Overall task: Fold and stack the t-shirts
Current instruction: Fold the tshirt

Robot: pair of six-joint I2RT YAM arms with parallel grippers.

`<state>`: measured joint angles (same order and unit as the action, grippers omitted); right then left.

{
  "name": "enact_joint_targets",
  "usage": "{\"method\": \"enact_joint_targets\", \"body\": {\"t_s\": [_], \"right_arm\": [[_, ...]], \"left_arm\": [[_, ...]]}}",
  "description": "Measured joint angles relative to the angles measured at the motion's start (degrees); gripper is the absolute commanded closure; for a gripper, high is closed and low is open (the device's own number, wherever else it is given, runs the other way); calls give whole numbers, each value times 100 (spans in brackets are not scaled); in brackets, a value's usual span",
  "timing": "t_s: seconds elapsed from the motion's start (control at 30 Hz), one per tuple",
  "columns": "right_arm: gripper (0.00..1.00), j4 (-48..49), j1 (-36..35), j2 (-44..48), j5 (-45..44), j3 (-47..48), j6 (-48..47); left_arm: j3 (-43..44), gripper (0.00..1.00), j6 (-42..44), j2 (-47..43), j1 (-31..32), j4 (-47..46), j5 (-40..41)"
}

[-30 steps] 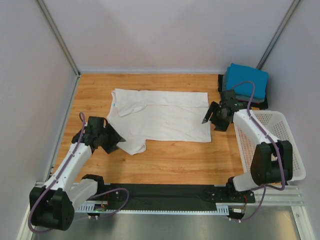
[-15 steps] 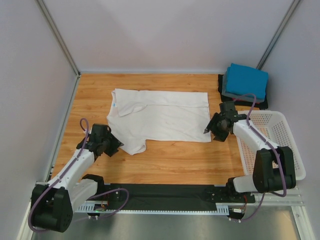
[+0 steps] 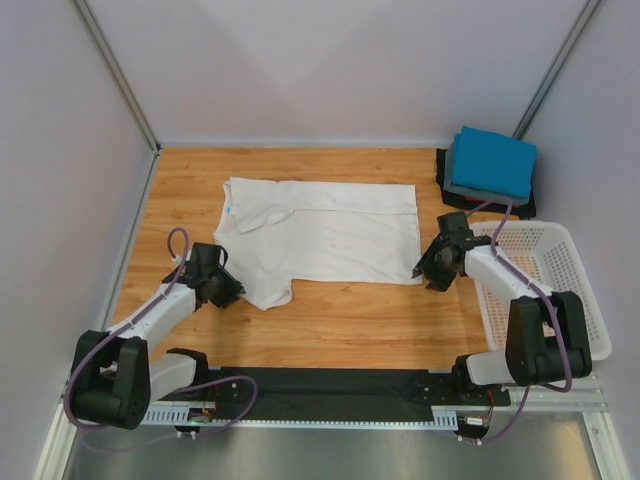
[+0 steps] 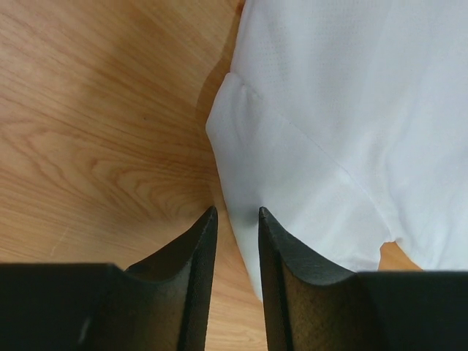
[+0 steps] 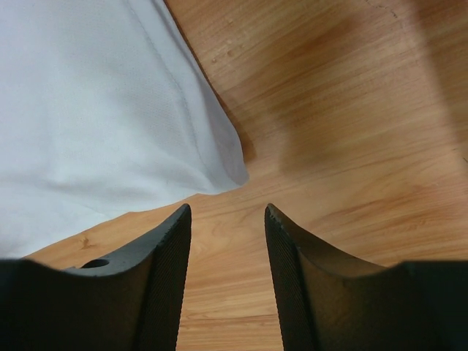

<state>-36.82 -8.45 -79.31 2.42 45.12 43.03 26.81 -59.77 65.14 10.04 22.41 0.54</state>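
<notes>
**A:** Where are the tees?

**B:** White t-shirt [image 3: 330, 235] is spread on the desk [image 3: 340, 325], mid-desk, collar toward 9 o'clock, hem toward 3. The folded stack sits in the 2 o'clock corner: blue t-shirt [image 3: 492, 160] on top, grey t-shirt [image 3: 468, 192] under it, black t-shirt [image 3: 441, 166] at the bottom.

**A:** Hands?

**B:** My left hand [image 3: 233, 294] is low at the near sleeve [image 4: 292, 183], 8 o'clock side of the shirt. Narrow gap, with the sleeve edge running into it; I see no pinch. My right hand [image 3: 419, 271] is at the hem corner [image 5: 232, 170], 4 o'clock side. It's moderately parted, with bare wood between the fingers and the corner just ahead of the tips. Basket [image 3: 580, 300] is at 3 o'clock.
</notes>
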Motion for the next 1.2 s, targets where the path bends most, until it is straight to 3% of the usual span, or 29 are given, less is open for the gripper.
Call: {"method": "enact_joint_targets", "body": {"t_s": [0.23,0.37,0.47,0.57,0.87,1.2], "right_arm": [[67,166,0,-229,-70,-22,74],[78,254,0,-409,-87,-22,90],[90,286,0,-492,-92,-20,98],[100,289,0,-501,-179,-17,114],[100,210,0,-492,-310,120,138],[100,44,0,-492,-361,903,179]], "left_arm": [[140,72,66,273,0,-107,37],[201,83,111,380,0,-98,83],[236,98,157,398,0,-15,138],[319,100,216,393,0,146,179],[984,100,595,190,0,636,306],[2138,100,1001,315,0,964,448]]}}
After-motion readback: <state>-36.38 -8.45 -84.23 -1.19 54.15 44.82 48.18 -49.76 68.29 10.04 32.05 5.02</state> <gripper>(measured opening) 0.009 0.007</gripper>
